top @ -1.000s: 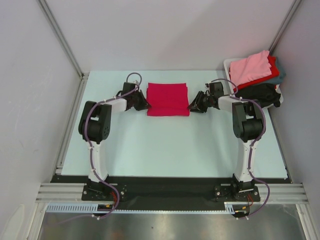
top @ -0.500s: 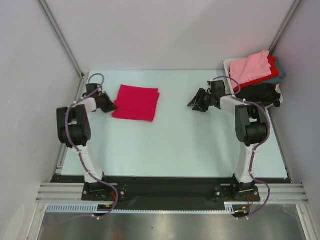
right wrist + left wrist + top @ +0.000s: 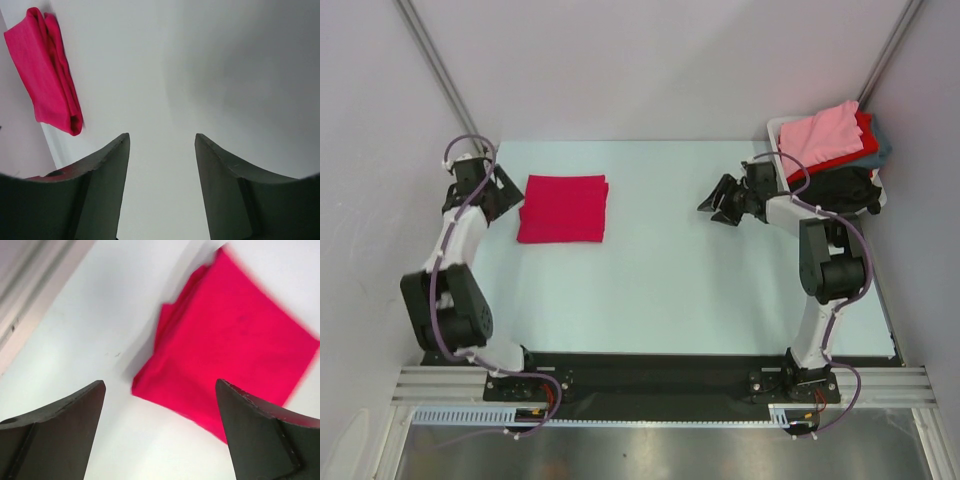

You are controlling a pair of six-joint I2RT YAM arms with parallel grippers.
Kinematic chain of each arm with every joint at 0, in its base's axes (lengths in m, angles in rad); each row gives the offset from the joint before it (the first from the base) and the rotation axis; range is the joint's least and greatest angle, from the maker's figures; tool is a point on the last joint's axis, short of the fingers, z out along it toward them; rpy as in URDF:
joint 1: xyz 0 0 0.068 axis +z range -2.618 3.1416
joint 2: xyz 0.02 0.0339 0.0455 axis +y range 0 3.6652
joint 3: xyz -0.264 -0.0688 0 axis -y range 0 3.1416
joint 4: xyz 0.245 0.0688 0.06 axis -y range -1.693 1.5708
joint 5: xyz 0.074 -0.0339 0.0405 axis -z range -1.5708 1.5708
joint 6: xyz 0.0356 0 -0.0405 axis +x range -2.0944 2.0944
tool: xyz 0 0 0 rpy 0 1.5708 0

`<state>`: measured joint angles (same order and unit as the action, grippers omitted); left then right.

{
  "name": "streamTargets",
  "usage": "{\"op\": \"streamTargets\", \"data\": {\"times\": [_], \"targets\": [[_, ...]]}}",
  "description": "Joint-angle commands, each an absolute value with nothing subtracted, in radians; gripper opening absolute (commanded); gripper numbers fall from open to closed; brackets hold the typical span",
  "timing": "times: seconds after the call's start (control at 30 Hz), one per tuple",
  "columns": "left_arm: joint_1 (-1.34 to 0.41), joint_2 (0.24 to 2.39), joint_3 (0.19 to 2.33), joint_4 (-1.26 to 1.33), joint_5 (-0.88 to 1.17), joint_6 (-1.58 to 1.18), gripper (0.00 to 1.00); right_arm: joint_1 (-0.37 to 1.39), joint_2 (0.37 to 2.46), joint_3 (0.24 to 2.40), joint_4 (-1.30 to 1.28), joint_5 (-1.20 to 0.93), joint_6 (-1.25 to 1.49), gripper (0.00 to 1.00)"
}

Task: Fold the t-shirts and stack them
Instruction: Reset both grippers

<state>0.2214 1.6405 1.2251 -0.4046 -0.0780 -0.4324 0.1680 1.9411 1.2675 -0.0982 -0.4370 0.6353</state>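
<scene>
Nearby, the pale counter [image 3: 660, 290] stretched between the two arms. Further out on my left, the left pincer [image 3: 506, 200] stood released, jaws spread wide and grasping nothing, just beside the folded crimson t-shirt [image 3: 563, 208], which lay flat on the counter's left half. Well apart to the right, the right pincer [image 3: 718, 202] gaped too, holding nothing. Farthest back, the other t-shirts [image 3: 825, 140] sat piled in a white bin [image 3: 775, 128].

A white tub [image 3: 776, 128] sits at the pale worktop's [image 3: 670, 290] far right corner; a black strip [image 3: 650, 368] lines its near edge.
</scene>
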Motion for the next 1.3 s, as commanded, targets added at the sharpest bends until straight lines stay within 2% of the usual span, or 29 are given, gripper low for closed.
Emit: {"op": "streamTargets", "data": {"times": [0.0,0.27,0.4,0.53,0.7,0.8,0.97,1.27], "targets": [[0.157,1.432,1.139,-0.283,-0.126,-0.428,0.97,0.176,1.829,1.243,-0.064,-0.396,0.624,0.61],[-0.131,1.299,1.086,-0.155,-0.008,-0.521,0.95,0.207,1.547,1.076,-0.057,-0.229,0.554,0.73],[-0.276,1.266,1.130,-0.152,-0.012,-0.525,0.95,0.209,1.353,0.977,-0.057,-0.132,0.523,0.84],[-0.388,1.207,1.100,-0.130,-0.049,-0.531,0.94,0.209,1.188,0.905,-0.098,-0.022,0.494,0.88],[-0.497,1.120,0.904,-0.038,-0.045,-0.523,0.95,0.207,0.978,0.735,-0.123,0.060,0.520,0.88],[-0.528,1.042,0.754,-0.015,-0.058,-0.490,0.96,0.206,0.855,0.545,-0.104,0.067,0.540,0.88],[-0.551,0.838,0.493,-0.005,-0.104,-0.468,1.00,0.201,0.680,0.398,-0.095,0.075,0.535,0.88],[-0.591,0.693,0.325,0.037,-0.101,-0.430,1.00,0.199,0.548,0.324,-0.138,0.135,0.508,0.88]]}}
